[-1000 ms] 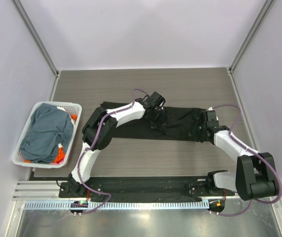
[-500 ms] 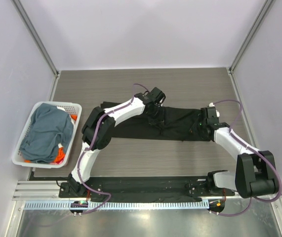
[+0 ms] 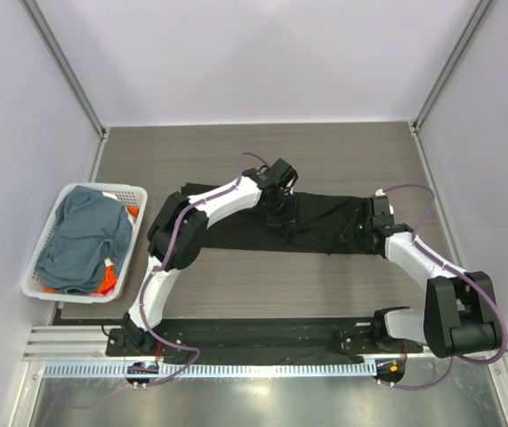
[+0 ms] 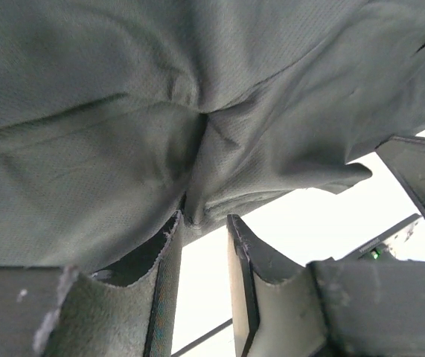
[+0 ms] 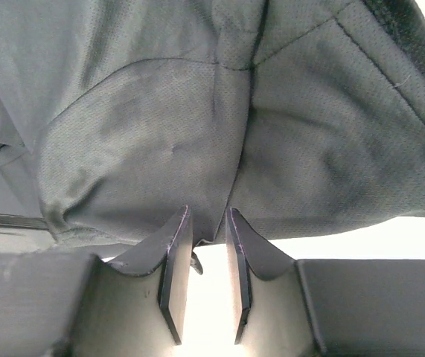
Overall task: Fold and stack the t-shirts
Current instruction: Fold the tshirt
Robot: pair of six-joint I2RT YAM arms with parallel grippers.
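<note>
Two narrow-gapped grippers at black t-shirt [image 3: 320, 227]: left pincer [image 4: 203, 220], right pincer [image 5: 208, 213].

Setting: a robotics lab test cell; plain pale walls [image 3: 262, 53] close in the bench on three sides, framed by bare aluminium posts [image 3: 62, 67]. Two white jointed arms, left arm [image 3: 209, 206] and right arm [image 3: 418, 258], are bolted to a black mounting rail [image 3: 262, 331]; a slotted cable duct [image 3: 262, 369] runs along the near edge of the wood-grain table [image 3: 325, 151].

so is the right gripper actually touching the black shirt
Touching. In the right wrist view, the black t-shirt puckers into a crease that runs down between the fingertips of the right gripper, and its hem lies loose there.
</note>
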